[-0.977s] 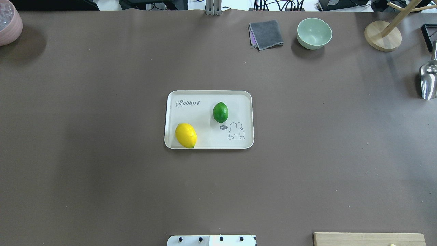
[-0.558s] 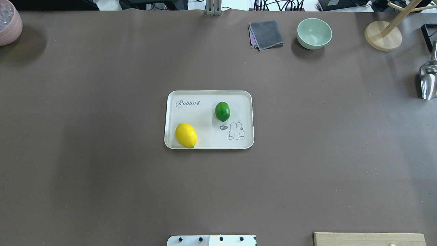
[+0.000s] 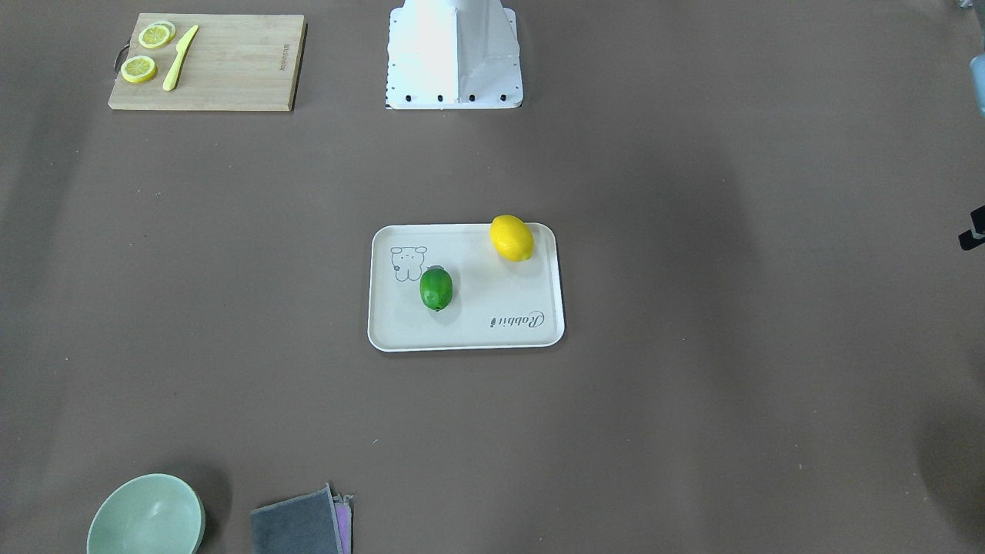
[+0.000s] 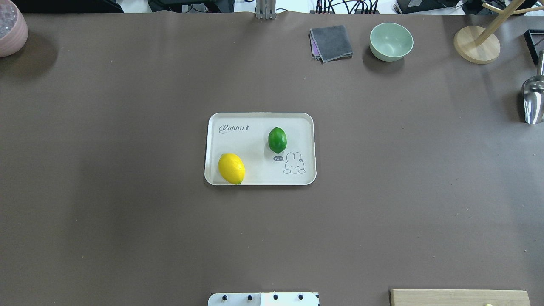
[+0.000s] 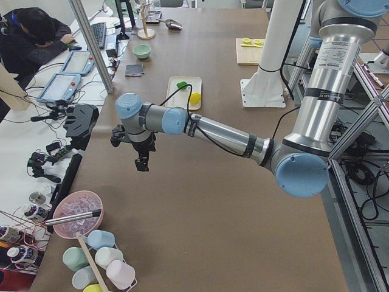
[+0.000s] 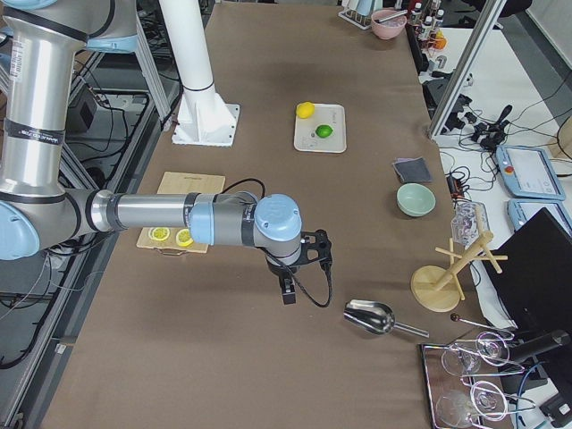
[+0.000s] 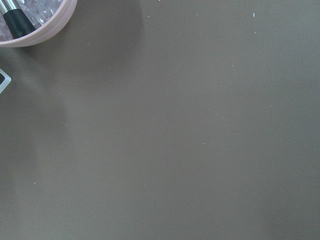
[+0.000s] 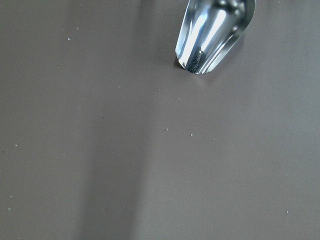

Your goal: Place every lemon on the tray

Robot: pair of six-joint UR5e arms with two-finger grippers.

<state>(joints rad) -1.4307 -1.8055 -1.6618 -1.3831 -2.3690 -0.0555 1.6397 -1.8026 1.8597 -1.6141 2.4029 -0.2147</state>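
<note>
Flat off-white rectangular tray (image 4: 260,114) with raised rim sits mid brown counter (image 4: 127,127). Both lemons are on it. Bright yellow oval lemon (image 4: 231,168) lies in the tray corner nearest the robot on its left side, against the rim. Glossy green oval lemon (image 4: 277,140) lies nearer the tray's middle, just beside the small animal drawing (image 4: 294,163), apart from the yellow one. "Rabbit" script (image 4: 233,128) is uncovered.

Left gripper (image 5: 141,159) hangs over bare counter, well away from the tray, toward the end with the pink ribbed bowl of clear pieces (image 7: 35,20). It holds nothing visible; it shows only in the side view, its jaws wide apart. Right gripper (image 6: 286,290) hangs over bare counter at the other end, near the shiny metal scoop (image 8: 212,32), also well away from the tray. Again only a side view, its jaws also wide apart.

Far edge of the counter: pale green round bowl (image 4: 391,41), folded grey cloth (image 4: 331,42) beside it, round-based wooden stand (image 4: 476,44). Near the robot's base on its right: wooden cutting board (image 3: 231,69) carrying two thin yellow lemon slices (image 3: 138,69) and a yellow knife (image 3: 178,58).
</note>
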